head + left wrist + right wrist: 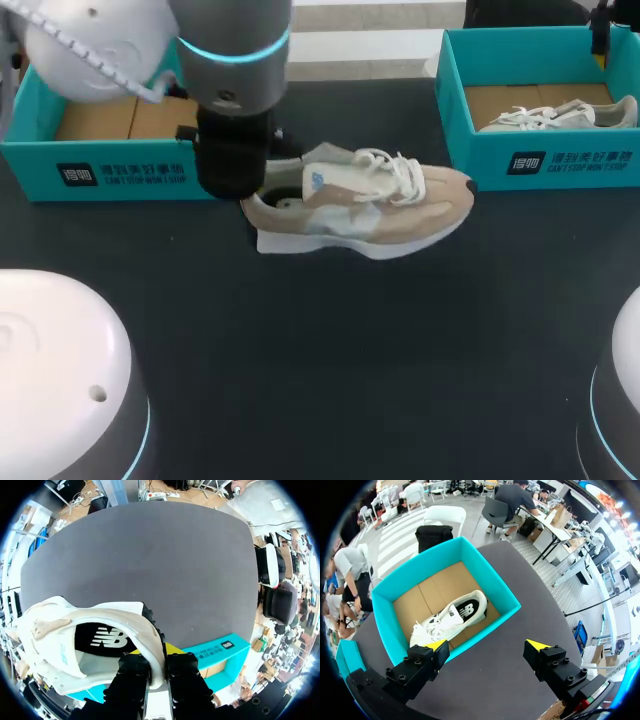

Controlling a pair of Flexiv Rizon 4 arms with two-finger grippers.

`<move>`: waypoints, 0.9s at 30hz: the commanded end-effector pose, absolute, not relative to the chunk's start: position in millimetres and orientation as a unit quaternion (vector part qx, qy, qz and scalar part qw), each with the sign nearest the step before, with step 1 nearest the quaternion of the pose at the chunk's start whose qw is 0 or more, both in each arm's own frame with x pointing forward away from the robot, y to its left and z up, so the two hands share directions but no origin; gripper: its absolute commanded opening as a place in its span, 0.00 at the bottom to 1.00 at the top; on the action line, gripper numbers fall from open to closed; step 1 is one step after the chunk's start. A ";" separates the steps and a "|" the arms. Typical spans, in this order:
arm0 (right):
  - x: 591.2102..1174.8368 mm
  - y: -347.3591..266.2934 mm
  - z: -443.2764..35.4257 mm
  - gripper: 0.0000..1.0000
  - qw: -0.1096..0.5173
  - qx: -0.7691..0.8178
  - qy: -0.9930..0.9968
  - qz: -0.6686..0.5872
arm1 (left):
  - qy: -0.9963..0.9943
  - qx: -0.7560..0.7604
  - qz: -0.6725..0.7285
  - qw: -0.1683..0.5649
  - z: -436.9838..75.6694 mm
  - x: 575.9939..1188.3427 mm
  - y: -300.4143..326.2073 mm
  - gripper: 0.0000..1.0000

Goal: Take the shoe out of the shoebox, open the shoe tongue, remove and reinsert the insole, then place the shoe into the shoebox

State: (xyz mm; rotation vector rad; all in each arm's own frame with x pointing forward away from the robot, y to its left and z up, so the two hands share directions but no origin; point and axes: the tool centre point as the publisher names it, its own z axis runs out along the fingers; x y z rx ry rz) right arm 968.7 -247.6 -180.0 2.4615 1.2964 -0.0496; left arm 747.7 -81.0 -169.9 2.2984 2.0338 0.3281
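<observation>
A beige and white shoe (370, 205) with white laces hangs in the air above the dark table, toe to the right, just in front of the left teal shoebox (100, 165). My left gripper (157, 662) is shut on the shoe's heel collar (150, 640), one finger inside the shoe and one outside. The dark insole (102, 640) shows inside the shoe. My right gripper (487, 645) hangs open and empty above the right teal shoebox (485, 560), which holds a white shoe (452, 617).
The left shoebox shows only its cardboard floor (120, 118). The right shoebox (540, 160) stands at the back right with the white shoe (560, 115) in it. Dark table surface (350, 360) stretches in front of the beige shoe.
</observation>
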 end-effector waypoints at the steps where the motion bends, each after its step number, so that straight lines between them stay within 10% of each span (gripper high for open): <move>1: 967.8 -248.0 -180.0 1.00 0.179 0.870 0.459 -0.017 | 0.659 0.740 0.134 -0.007 -195.2 741.8 -111.8 0.00; 27: 967.8 -248.0 -180.0 1.00 0.179 0.870 0.459 -0.017 | 0.689 0.706 0.151 -0.065 -305.3 717.5 -103.3 0.00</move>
